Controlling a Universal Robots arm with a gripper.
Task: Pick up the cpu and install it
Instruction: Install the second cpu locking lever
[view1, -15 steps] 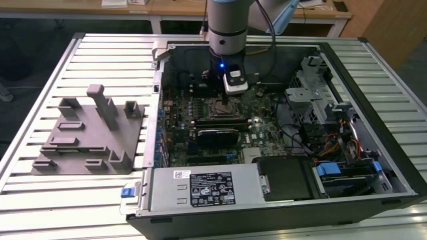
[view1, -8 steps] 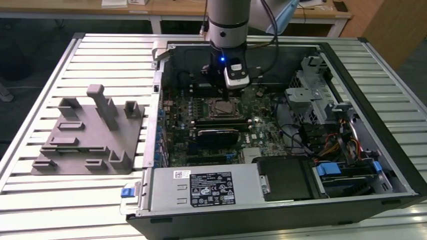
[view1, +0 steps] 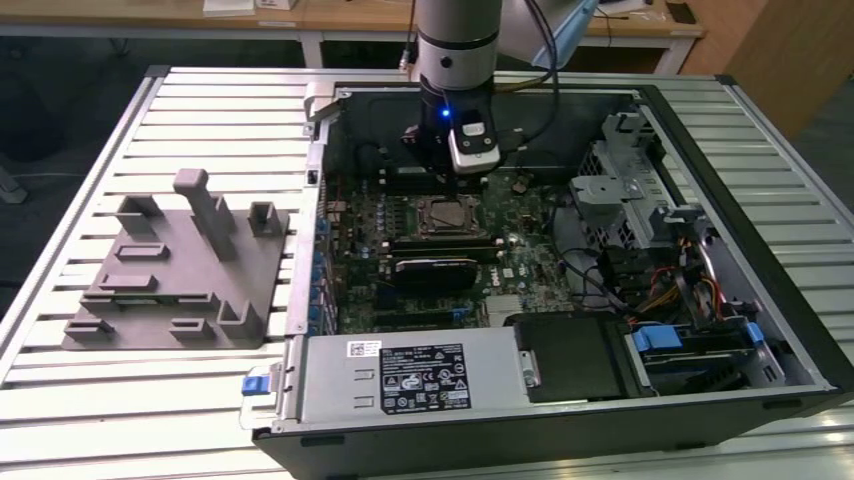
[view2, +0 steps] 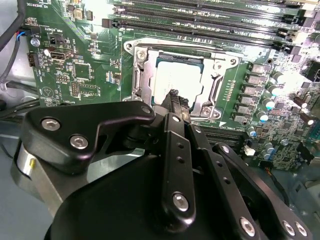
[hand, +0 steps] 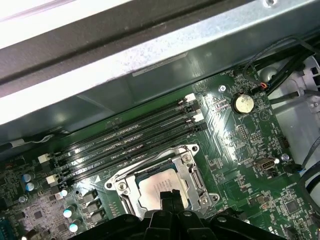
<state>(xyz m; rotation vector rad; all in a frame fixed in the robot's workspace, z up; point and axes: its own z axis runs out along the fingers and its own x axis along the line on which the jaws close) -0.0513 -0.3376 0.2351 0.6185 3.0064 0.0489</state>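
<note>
Here the arm is reaching down into the open computer case (view1: 747, 330), which is lying on a slatted metal table (view1: 80, 420), and the gripper (view2: 174, 98) is hanging just above the motherboard (view2: 75, 60). The cpu (view2: 175, 80) is sitting flat in the socket frame (view2: 145, 65), its silvery top showing in both wrist views (hand: 157, 187), with the frame's metal edges lying around it on all sides. The gripper's dark fingers (view2: 176, 102) are standing narrowly together with nothing between them, their tips hovering over the near edge of the chip; whether they are touching its top I cannot tell. Rows of long black memory slots (hand: 125, 142) are running beside the socket, and a round coin battery (hand: 243, 103) is shining on the board well apart from it. In the exterior view, a grey stepped block (view1: 180, 265) is standing on the table to the exterior view's left of the case, well away from the arm.
</note>
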